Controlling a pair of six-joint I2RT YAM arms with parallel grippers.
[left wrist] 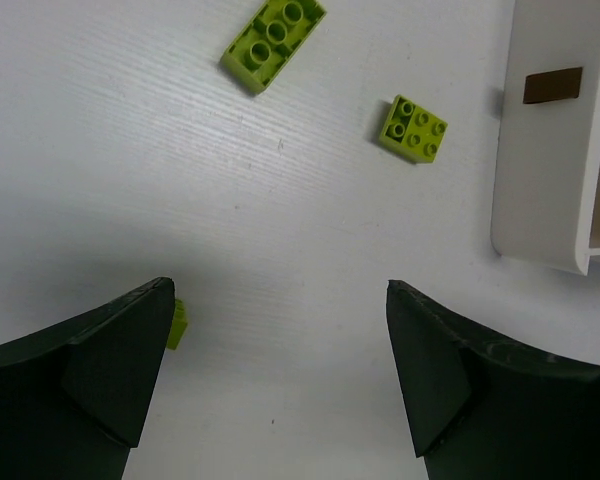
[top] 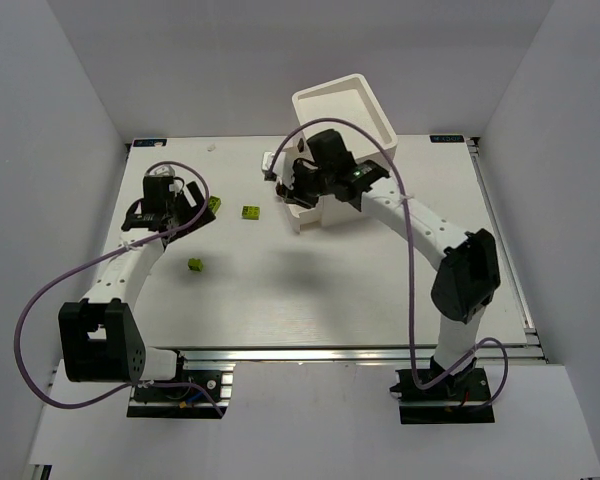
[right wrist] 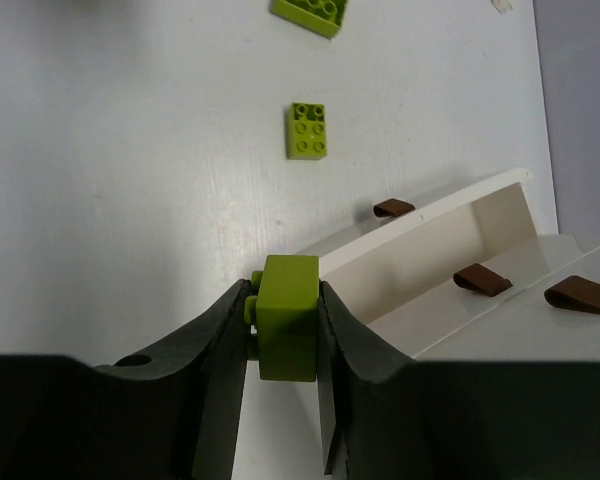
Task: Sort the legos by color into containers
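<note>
Jaws of the right gripper (right wrist: 283, 300) were clamped on a yellow-green brick (right wrist: 288, 345) at the open drawer (right wrist: 460, 200) front corner. The left gripper (left wrist: 278, 300) hung wide open over loose bricks (left wrist: 413, 128). This looked like the placing step. The next move called for carrying the brick over the drawer's well, then releasing it.

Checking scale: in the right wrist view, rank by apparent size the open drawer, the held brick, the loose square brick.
1. open drawer
2. held brick, enlarged by nearness to camera
3. loose square brick; true sizes unsure
</note>
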